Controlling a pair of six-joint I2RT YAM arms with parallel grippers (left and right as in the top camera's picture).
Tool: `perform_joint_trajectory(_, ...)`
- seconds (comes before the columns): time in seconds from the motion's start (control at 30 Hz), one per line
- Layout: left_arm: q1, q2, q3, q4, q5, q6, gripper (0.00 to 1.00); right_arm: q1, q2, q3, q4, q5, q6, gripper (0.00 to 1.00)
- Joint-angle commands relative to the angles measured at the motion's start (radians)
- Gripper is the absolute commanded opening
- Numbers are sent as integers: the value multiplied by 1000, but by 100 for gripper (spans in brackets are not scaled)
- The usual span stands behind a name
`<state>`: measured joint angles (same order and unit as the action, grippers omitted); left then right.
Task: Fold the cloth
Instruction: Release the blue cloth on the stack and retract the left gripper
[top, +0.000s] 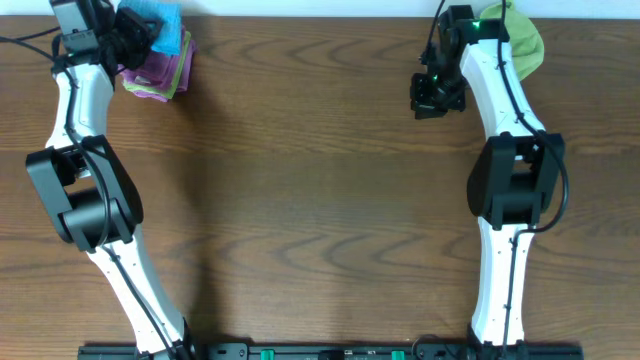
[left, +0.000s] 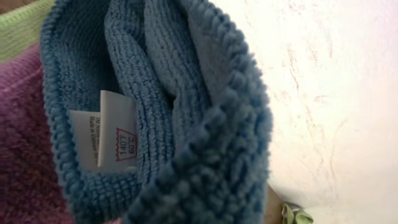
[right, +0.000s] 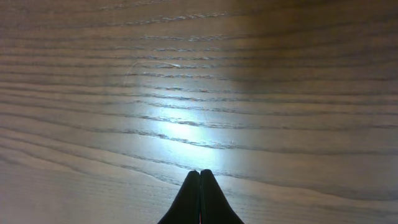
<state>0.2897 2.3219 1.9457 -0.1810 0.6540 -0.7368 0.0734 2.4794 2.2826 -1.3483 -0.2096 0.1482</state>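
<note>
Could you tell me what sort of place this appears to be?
Probably a robotics lab bench: a left arm and right arm mounted at a wood-grain table, with stacked cloths in one corner.

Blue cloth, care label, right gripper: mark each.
blue cloth (left: 186, 81), left wrist view, its looped fold.
care label (left: 106, 134), left wrist view, the white tag's middle.
right gripper (right: 200, 174), right wrist view, between its fingertips.
</note>
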Motion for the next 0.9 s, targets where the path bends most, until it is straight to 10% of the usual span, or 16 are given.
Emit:
perform_joint_trajectory(0.0, 13, 25, 3, -3, -5, 8, 6, 13, -39, 21, -3, 2, -15, 1)
perform_joint_trajectory(0.13, 30, 25, 3, -61, -10, 8, 9, 17, -39, 21, -2, 2, -15, 2)
perform_joint_trajectory(0.23, 38, 25, 3, -119, -9, 8, 95, 20, -39, 21, 1, 2, -15, 2)
perform_joint_trajectory(0.87, 116, -80, 4, -294, -63, 140, 96, 21, -39, 21, -29, -4, -16, 2)
